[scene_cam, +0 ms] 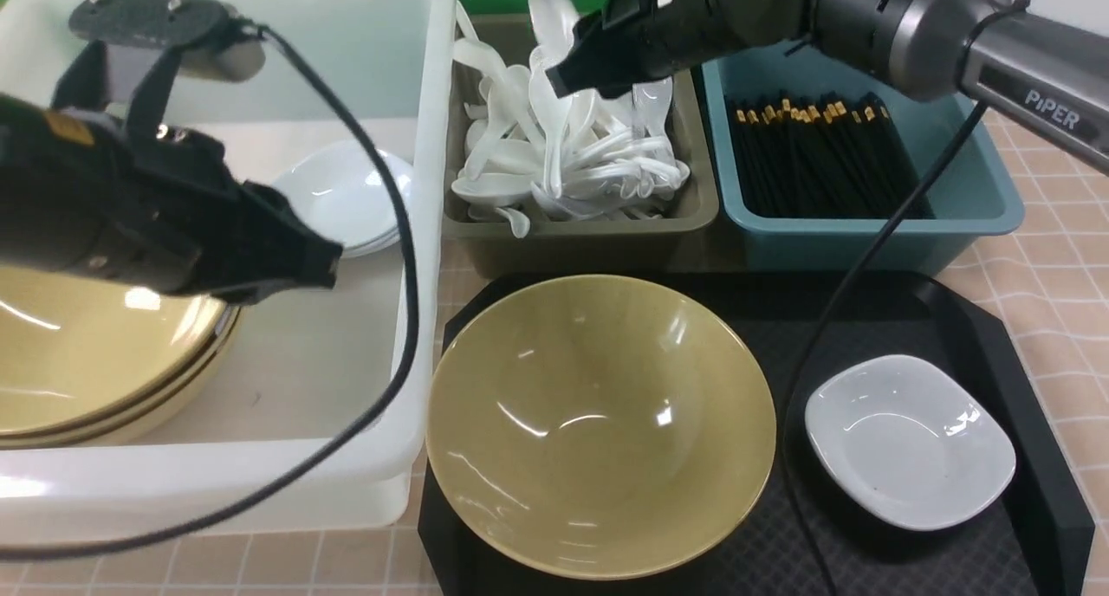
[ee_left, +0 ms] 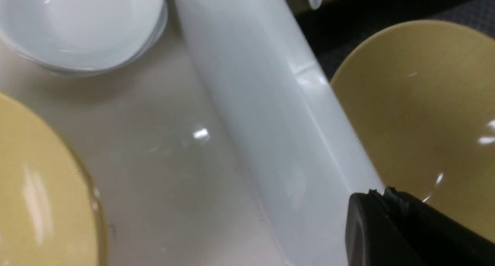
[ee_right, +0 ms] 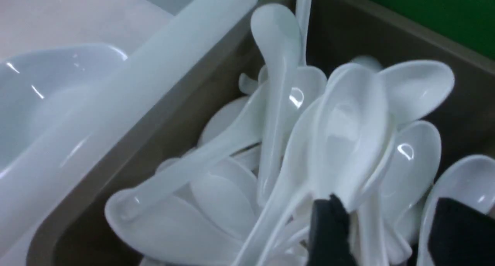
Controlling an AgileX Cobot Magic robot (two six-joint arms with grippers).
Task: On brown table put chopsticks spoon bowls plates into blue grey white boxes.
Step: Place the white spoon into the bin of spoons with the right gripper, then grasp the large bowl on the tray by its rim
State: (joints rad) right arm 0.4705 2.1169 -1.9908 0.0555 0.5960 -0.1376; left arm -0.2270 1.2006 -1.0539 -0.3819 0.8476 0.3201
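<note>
The left end effector (scene_cam: 322, 267) is seen closed and empty above the white tub (scene_cam: 424, 145), where yellow bowls (scene_cam: 87, 362) and white plates (scene_cam: 346, 197) are stacked. The right end effector (ee_right: 386, 227) is held spread wide over the spoons (ee_right: 278, 103) heaped in the olive-grey bin (scene_cam: 580, 241) (none is seen gripped). The chopsticks (scene_cam: 814, 154) are laid in the teal bin (scene_cam: 866, 241); one bowl (scene_cam: 598, 423) and one plate (scene_cam: 910, 440) are set on the black tray (scene_cam: 1031, 492) on the desk (scene_cam: 1057, 258).

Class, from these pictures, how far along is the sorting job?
Done: chopsticks lie in the teal-blue box, spoons heap the olive-grey box, yellow bowls and white plates sit stacked in the white tub. In hand: the right claw hangs open over the spoons. Left: one yellow bowl and one white plate on the black tray.
</note>
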